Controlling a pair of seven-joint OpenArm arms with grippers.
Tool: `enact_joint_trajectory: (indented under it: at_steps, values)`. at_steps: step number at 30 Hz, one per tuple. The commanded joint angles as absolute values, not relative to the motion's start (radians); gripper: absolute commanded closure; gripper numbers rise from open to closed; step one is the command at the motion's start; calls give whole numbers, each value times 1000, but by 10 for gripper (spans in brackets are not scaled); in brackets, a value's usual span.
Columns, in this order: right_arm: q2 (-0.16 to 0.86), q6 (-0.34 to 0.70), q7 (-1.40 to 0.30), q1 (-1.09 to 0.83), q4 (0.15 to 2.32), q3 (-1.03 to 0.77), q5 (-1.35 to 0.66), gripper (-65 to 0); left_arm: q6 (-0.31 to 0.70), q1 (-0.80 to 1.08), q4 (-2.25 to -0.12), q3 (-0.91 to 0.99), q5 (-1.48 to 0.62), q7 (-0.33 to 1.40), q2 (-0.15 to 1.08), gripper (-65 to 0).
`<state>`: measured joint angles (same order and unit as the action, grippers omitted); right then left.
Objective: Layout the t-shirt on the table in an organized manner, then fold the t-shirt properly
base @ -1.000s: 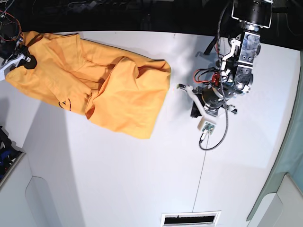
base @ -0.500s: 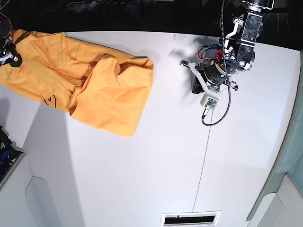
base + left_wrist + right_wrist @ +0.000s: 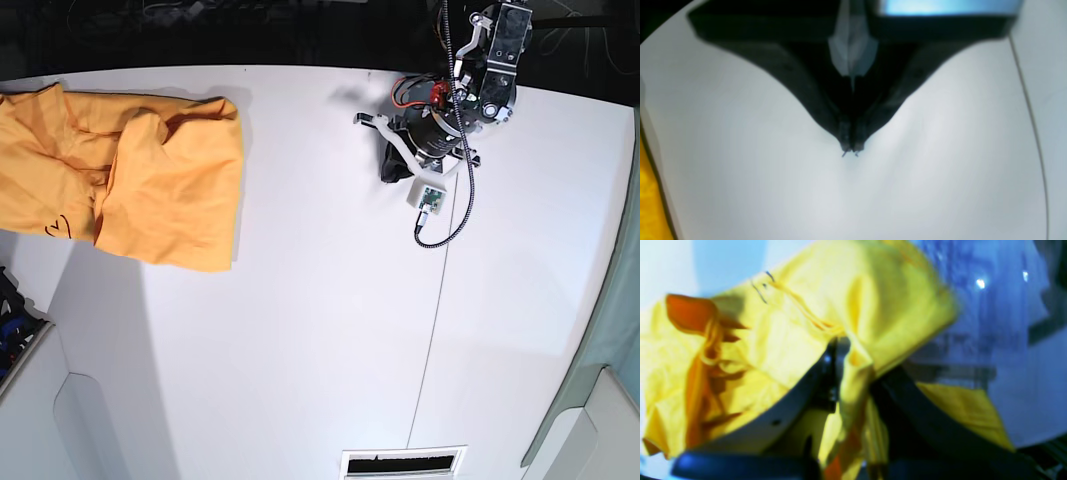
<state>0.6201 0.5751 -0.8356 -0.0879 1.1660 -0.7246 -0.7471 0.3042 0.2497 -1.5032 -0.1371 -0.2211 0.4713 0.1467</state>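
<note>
A: Any readable writing?
B: Only a small black squiggle, illegible, on the crumpled orange-yellow t-shirt (image 3: 130,185), upper left on the white counter (image 3: 320,330).
A: Grippers?
B: Right gripper (image 3: 853,366) pinches the shirt; left gripper (image 3: 850,150) is closed, empty.

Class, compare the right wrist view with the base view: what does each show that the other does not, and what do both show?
Only the right wrist view shows the right gripper, shut on a bunched fold of the t-shirt.

Only the base view shows the left gripper, apart from the shirt, and the thin dark seam line running across the table. It also shows the shirt crumpled at the table's left edge, partly out of frame.

Both show the orange-yellow t-shirt and the white table.
</note>
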Motion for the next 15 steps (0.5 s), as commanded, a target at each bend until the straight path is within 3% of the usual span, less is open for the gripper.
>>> enact_joint_trajectory:
  at_steps: [1, 9, 15]
  values:
    - [651, 576, -831, -61, 1194, -733, -767, 0, 311, 252, -1511, -137, -213, 498, 150, 0]
    - [605, 575, -949, 22, 1345, -733, -815, 0, 348, 252, -1511, -137, -221, 498, 150, 0]
    - [458, 575, -961, 15, 1580, -723, -785, 0, 348, 252, -1502, -149, -263, 497, 149, 0]
